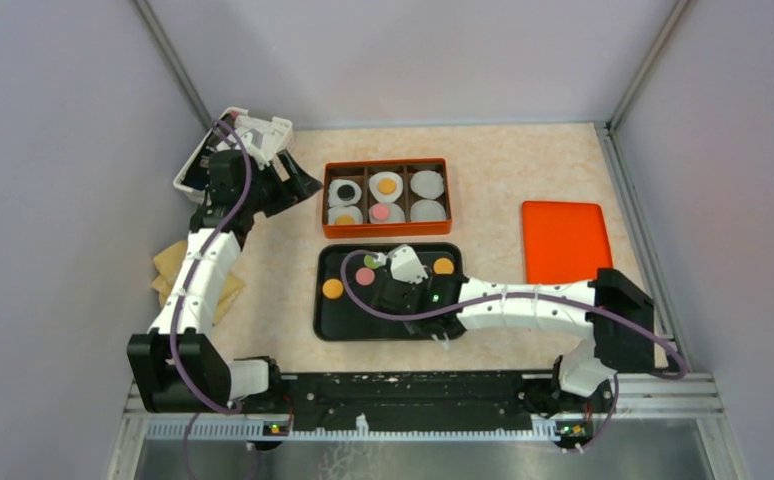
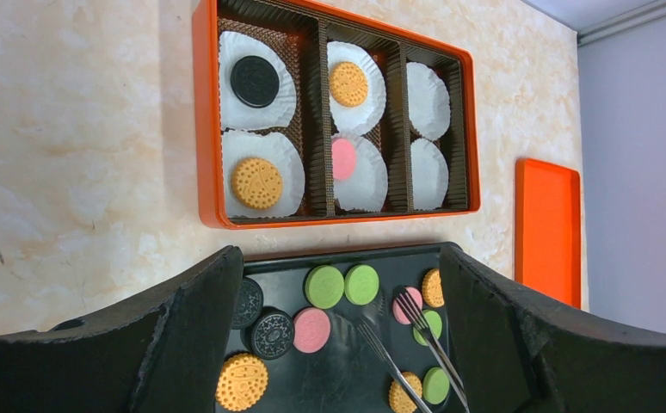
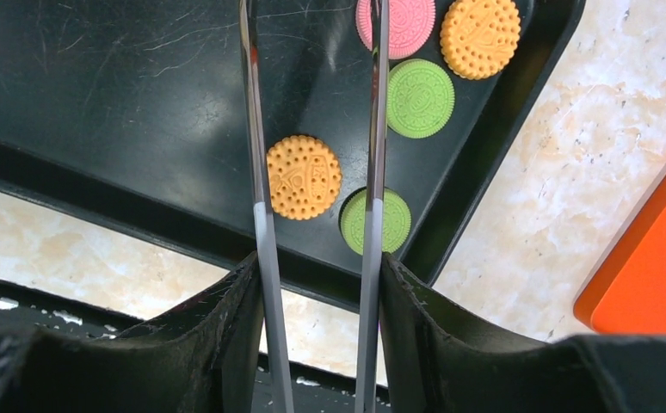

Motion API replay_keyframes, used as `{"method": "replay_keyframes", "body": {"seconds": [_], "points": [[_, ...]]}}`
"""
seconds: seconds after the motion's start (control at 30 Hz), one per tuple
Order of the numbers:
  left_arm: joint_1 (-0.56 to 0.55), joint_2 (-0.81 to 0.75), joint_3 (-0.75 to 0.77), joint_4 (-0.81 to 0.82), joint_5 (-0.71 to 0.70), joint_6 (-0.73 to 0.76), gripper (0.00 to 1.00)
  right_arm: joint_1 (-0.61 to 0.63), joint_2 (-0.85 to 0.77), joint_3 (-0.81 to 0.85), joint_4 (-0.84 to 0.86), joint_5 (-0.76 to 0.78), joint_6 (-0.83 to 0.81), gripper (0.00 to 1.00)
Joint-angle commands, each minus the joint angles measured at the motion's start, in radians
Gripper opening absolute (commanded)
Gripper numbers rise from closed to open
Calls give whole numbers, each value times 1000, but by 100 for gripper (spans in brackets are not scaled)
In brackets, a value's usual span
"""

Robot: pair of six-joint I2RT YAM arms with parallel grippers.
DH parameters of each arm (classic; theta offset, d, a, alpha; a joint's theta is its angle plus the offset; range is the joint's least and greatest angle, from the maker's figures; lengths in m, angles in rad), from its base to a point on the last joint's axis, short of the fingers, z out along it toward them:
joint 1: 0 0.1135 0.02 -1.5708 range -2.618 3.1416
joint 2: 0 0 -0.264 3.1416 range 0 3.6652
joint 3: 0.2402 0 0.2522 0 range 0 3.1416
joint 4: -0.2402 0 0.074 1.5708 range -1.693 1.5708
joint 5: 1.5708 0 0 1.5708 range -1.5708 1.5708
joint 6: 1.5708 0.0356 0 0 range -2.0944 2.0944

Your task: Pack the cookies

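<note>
- Across the marbled bench point(image 1: 523, 170), a black tray point(image 1: 335, 322) lay nearest the arm bases. An orange box point(image 1: 386, 232) sat just beyond it, and a flat orange lid point(image 1: 563, 240) lay off to the right, apart from both.
- The left hand point(image 1: 301, 184) hovered above the bench by the box's left end, its jaws spread wide with nothing between them.
- The right hand point(image 3: 317, 274) reached over the tray, clamped on a pair of metal tweezers point(image 3: 259, 172). The two tines stood apart above the tray floor; whether their tips pinched anything could not be told.
- Six white paper liners point(image 2: 428, 99) sat in the box, two in each of its three compartments.
- Most of the cookies point(image 2: 324, 286) lay loose on the tray, in orange, green, pink and black.
- Four more cookies rested on liners in the box: a black one point(image 2: 254, 81) and an orange one point(image 2: 256, 182) in the left compartment, and an orange one point(image 2: 348, 83) and a pink one point(image 2: 342, 159) in the middle.
</note>
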Motion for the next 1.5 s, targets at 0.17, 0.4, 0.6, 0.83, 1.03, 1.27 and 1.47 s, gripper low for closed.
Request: {"method": "replay_keyframes", "body": {"seconds": [0.17,0.4,0.6,0.83,1.03,1.27,1.47], "points": [[-2,-27,20,34,5,-3,90,-70,7,18,141,-43,-13,42],[-1,-26,20,35,5,-1,90,-108,29,15,190,-105,-35,33],[-2,-22,20,36,3,1,90,-114,14,10,183,-112,-19,14],[-2,-16,18,37,8,-1,90,-113,-22,87,62,13,-17,0],[-2,-19,24,36,2,-1,90,-113,-88,144,11,58,-44,0],[-1,3,36,41,17,-11,89,-171,-95,209,48,131,-150,0],[-2,10,40,45,13,-6,89,-337,-32,243,172,81,-267,0]]}}
